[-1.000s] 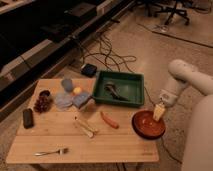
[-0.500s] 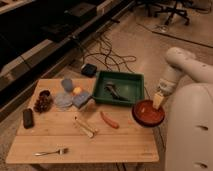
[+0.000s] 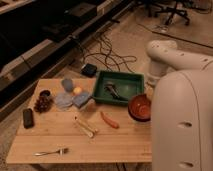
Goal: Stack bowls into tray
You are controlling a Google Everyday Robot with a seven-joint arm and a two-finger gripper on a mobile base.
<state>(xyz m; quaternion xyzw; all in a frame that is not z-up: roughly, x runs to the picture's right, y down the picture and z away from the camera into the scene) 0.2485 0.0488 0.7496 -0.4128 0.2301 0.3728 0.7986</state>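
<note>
A round red-orange bowl [image 3: 139, 107] with a darker rim sits at the right edge of the wooden table [image 3: 60, 137], just off the front right corner of the dark green tray [image 3: 119, 80]. The tray holds a dark utensil [image 3: 113, 90]. My gripper [image 3: 149, 95] is at the bowl's right rim, mostly hidden behind my white arm [image 3: 180, 105]. The arm covers the bowl's right side. I cannot tell whether the bowl rests on the table or is held just above it.
On the table lie an orange carrot [image 3: 110, 120], wooden sticks [image 3: 85, 126], a fork [image 3: 50, 151], a small black box [image 3: 28, 118], a dark cluster [image 3: 43, 103], blue-grey cloths [image 3: 72, 99] and an orange ball [image 3: 77, 90]. Cables and a black device [image 3: 90, 69] lie on the floor behind.
The arm has swung left and closer to the camera, filling the right side. The red-orange bowl has moved from the middle of the table's right edge up beside the tray.
</note>
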